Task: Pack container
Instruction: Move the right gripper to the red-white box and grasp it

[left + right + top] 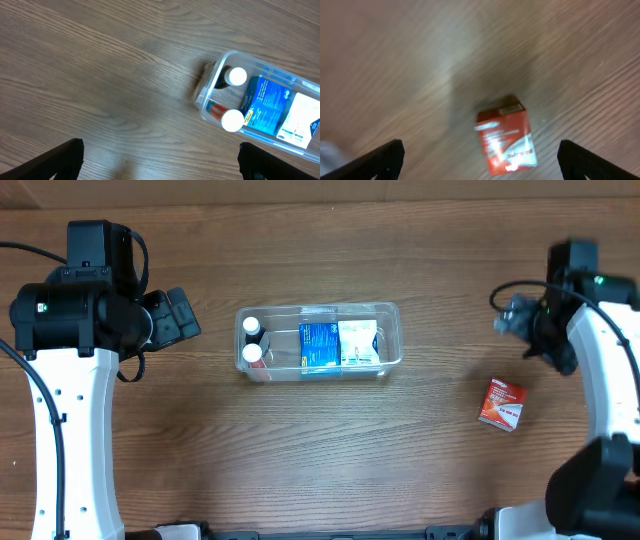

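Left jaws and right jaws gape wide, empty.

this reads as a robot lab bench, not a home or a shop; a wood-grain table (330, 450) fills nearly the whole overhead view; a clear container (398, 340) of small packaged goods sits near its middle; to the left of the container stands a white-and-black left arm (70, 390) with a black cable (22, 248) trailing off it; to the right of the container a matching right arm (612, 370), also cabled; a small red box (502, 403) lies on bare wood right of the container; the room around the table cannot be told
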